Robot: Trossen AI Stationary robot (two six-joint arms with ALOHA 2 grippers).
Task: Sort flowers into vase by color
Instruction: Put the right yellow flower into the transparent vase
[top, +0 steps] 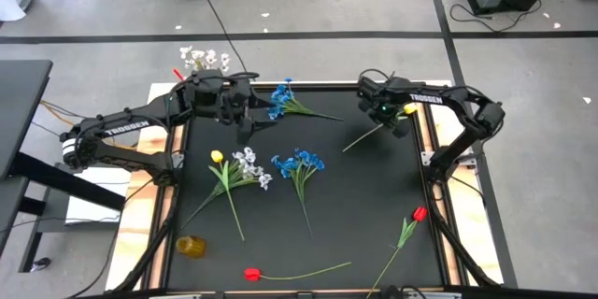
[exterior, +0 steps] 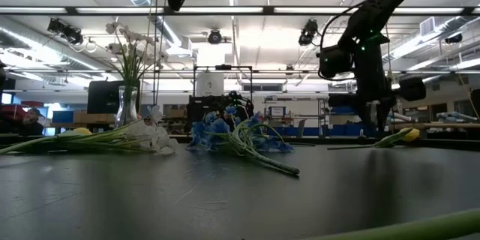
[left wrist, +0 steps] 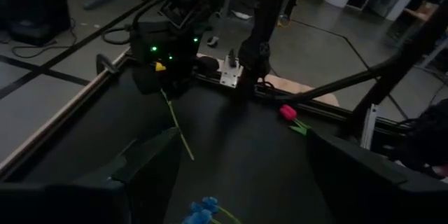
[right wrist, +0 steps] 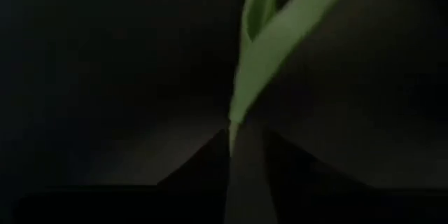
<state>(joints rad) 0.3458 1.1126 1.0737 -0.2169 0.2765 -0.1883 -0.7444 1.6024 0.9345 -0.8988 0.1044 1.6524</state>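
The right tool [top: 388,117] is down at the far right of the worktop [top: 364,187], directly over the yellow tulip [top: 408,109]; its fingers straddle the stalk low in the right wrist view, though whether they pinch it or have let go I cannot tell. The tulip lies flat, bloom toward the far right edge, stalk running diagonally toward the middle. The left tool [top: 245,129], spread and empty, hangs farther off by a blue cluster [top: 280,101]
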